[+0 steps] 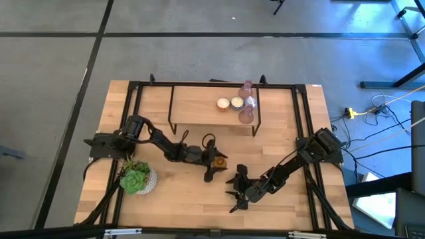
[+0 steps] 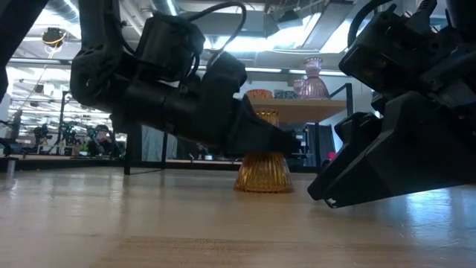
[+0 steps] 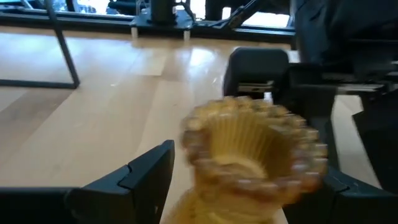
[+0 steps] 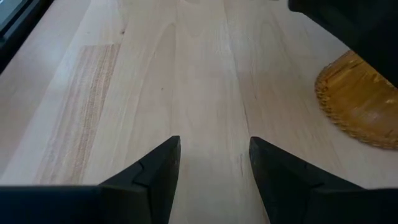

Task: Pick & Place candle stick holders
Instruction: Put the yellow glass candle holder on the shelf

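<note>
The amber-gold holder [image 2: 264, 165] stands upright on the worktop [image 1: 179, 192] near its middle, axis vertical, flared base down and scalloped rim up. My left gripper [image 3: 249, 186] sits around its upper part, one finger on each side; I cannot tell whether the pads touch the glass. My arm hides most of its rim in the low view. My right gripper [image 4: 211, 168] rests low just beside it, fingers parted, holding nothing. Other holders sit on the raised shelf [image 1: 199, 114] at the back.
</note>
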